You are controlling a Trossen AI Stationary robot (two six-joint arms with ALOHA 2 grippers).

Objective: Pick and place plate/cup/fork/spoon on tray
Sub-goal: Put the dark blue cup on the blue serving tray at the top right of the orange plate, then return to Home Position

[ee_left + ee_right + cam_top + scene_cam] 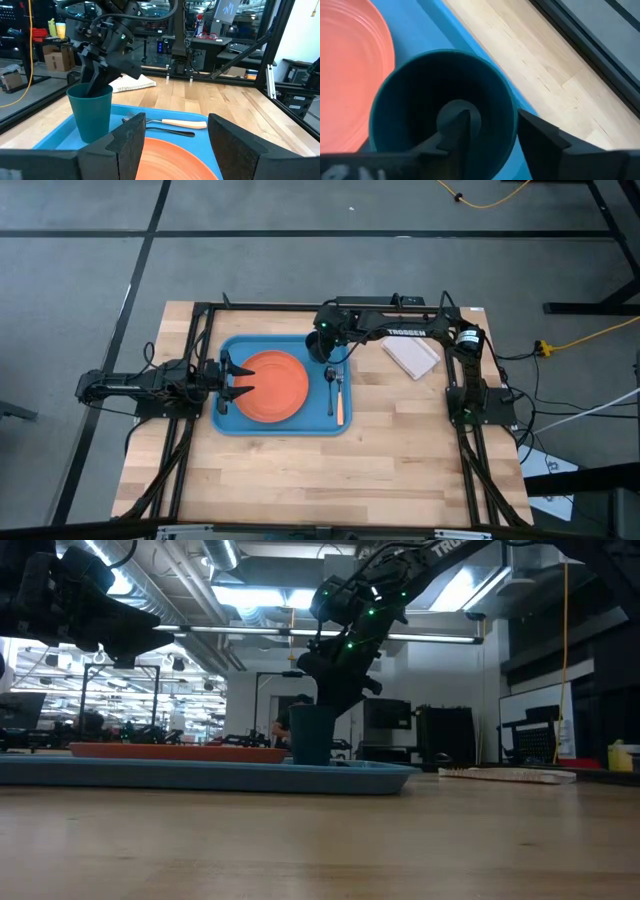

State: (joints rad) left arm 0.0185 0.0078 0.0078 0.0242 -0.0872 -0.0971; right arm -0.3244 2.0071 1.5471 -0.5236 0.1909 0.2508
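Note:
The teal cup (440, 55) stands upright on the light-blue tray (232, 425), at its far right corner. My right gripper (494, 115) slants down onto it, open, one finger inside the cup and one outside its wall. The orange plate (272, 385) lies flat in the tray's middle. To its right, the dark spoon (331, 380) and the orange-handled fork (340, 405) lie side by side on the tray floor. My left gripper (235, 378) hangs level and open over the tray's left rim, its fingers above the plate's left edge. My right gripper straddles the cup's wall (512, 125) from above, slanting down. The inner finger (455, 135) stands clear of the wall. Whether the outer finger (540, 140) touches the wall, I cannot tell. The cup stands upright on the tray.
A small white pad (410, 357) lies on the wooden table right of the tray, near the far edge. Bare wood stretches along the near half of the table (320, 480). The arms' dark frames run along both table sides.

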